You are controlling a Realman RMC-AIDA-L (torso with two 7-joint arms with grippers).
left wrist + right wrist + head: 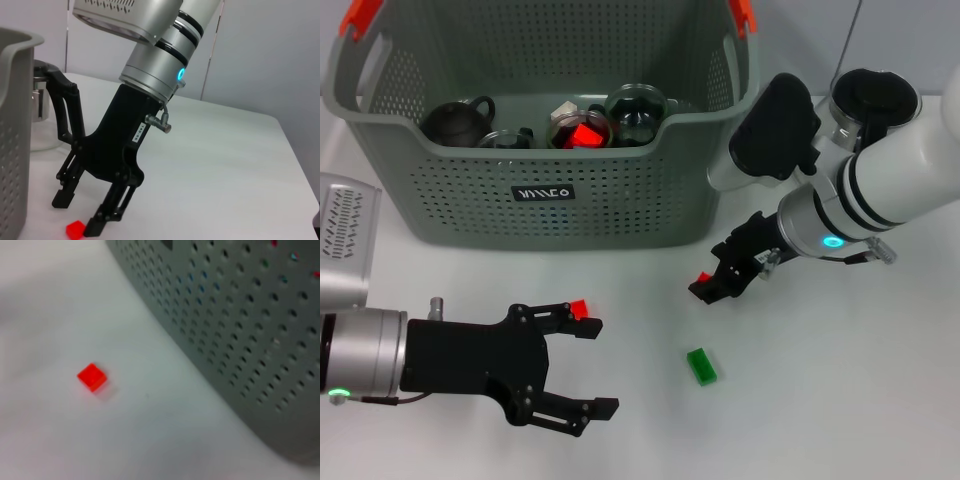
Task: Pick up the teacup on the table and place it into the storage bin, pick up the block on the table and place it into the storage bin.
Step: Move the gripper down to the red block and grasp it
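The grey-green storage bin (470, 205) stands at the back of the table; its perforated wall (250, 325) fills much of the right wrist view. Inside it are glass teacups (636, 110), a dark teapot (458, 120) and a red block (584, 133). My right gripper (710, 285) hangs open just above the table in front of the bin's right corner. A small red block (702, 278) lies at its fingertips, also seen in the left wrist view as the red block (75, 229) under the right gripper (78, 212). My left gripper (592, 367) is open low at the front left.
A green block (702, 365) lies on the white table between the two grippers. Another red block (580, 308) sits by the left gripper's far fingertip. A red block (91, 376) lies on the table beside the bin's wall.
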